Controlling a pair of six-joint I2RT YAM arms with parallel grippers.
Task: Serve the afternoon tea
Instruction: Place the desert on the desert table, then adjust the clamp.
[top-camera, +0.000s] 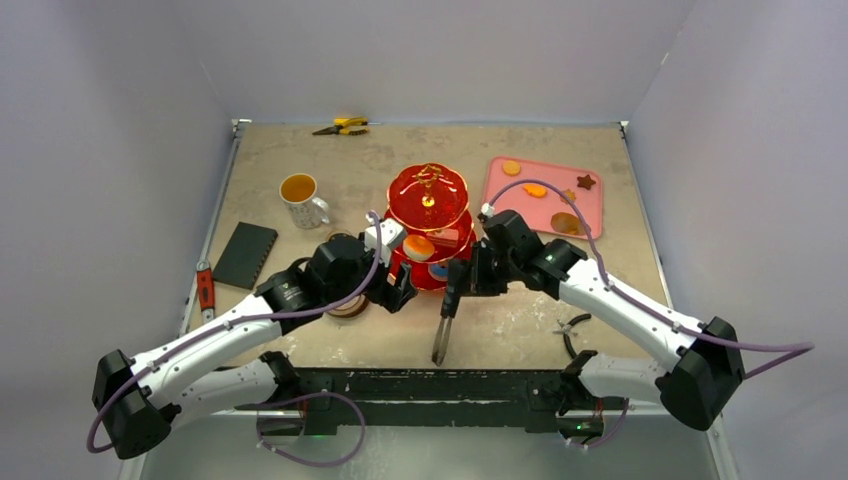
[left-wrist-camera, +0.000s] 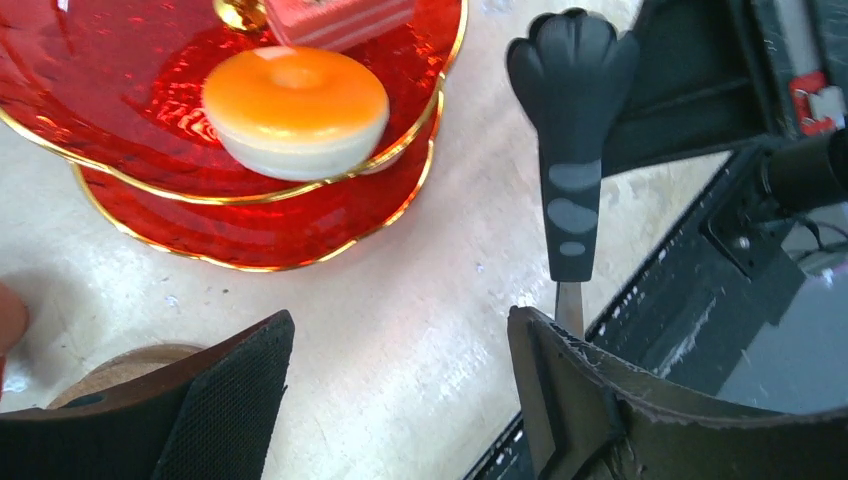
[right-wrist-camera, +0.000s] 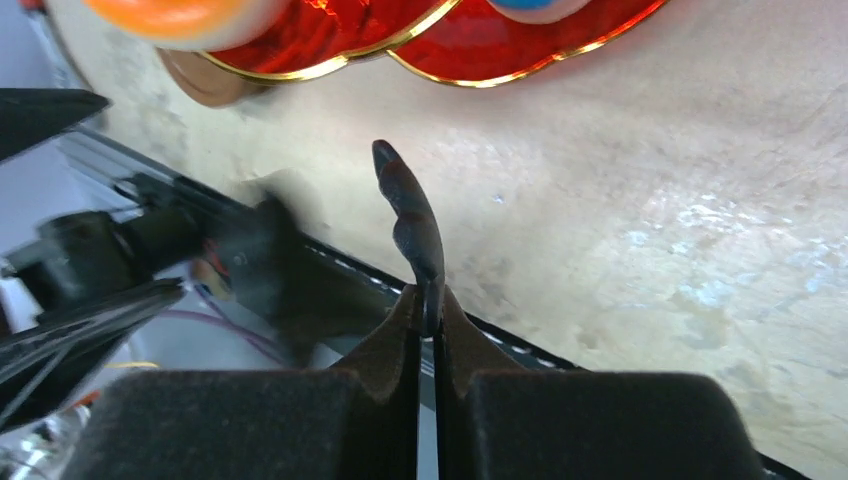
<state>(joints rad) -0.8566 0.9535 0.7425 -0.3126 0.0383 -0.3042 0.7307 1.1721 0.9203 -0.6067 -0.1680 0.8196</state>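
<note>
The left pincer (left-wrist-camera: 400, 322) is standing wide open, gripping nothing, beside the glossy red translucent stand (left-wrist-camera: 130, 110) with scalloped gold rims, where a smooth orange-topped pastry (left-wrist-camera: 296, 105) is sitting. The right pincer (right-wrist-camera: 428, 300) is clenching thin black tongs (right-wrist-camera: 408, 215), seemingly hanging above bare mottled tabletop (right-wrist-camera: 650, 200) near its front edge.

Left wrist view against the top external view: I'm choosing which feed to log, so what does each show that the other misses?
Only the left wrist view shows the left gripper with jaws apart and nothing between them, and the paw-shaped end of the black tongs close up. Only the top external view shows the white mug, the pink tray, the top tier of the red stand, and the right gripper shut on the tongs. Both show the stand's lower tiers and the orange-topped pastry on one of them.
</note>
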